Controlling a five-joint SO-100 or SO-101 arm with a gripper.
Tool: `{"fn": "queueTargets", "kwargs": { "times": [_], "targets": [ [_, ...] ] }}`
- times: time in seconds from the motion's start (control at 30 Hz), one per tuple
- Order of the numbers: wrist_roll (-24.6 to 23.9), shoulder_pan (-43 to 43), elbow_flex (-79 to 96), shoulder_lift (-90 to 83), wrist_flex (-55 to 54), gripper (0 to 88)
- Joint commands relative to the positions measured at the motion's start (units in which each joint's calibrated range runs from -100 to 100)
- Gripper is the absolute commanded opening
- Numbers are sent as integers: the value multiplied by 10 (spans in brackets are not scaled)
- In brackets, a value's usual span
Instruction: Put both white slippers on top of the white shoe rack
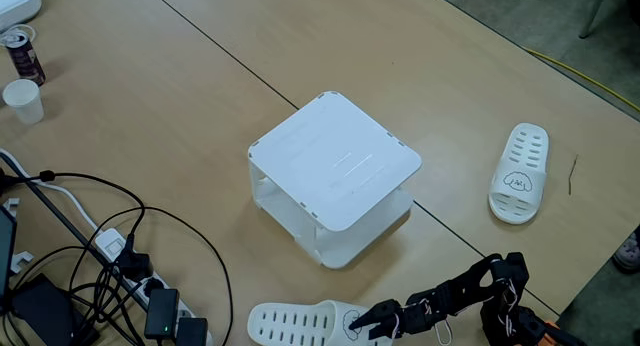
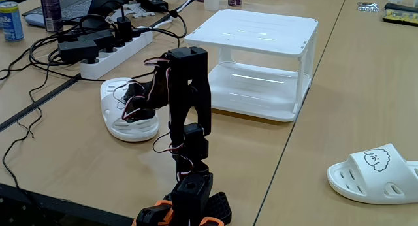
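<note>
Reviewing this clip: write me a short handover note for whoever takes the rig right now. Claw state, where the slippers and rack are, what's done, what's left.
Claw: at the toe end of the near slipper, which lies flat on the table. The claw is part open and has not closed on it yet.
Other slipper: on the table, well apart from the arm and off to the side of the white shoe rack.
Rack: upright, its top panel bare.
Done: nothing placed yet.
Left: grasp and lift the near slipper onto the rack top, then fetch the far one and do the same.
</note>
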Motion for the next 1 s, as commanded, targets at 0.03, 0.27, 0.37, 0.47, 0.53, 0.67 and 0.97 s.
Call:
{"fn": "queueTargets", "kwargs": {
  "times": [0.03,0.27,0.37,0.47,0.53,0.67,0.97],
  "targets": [
    [4,-2,-32,-5,-13,91],
    [4,0,-32,-11,-13,8],
    [4,1,-33,-26,-13,8],
    [4,2,-33,-62,-10,8],
    [4,2,-35,-91,-6,8],
    [4,2,-39,-156,-3,8],
    [4,-4,-34,-260,56,8]
  ]
}}
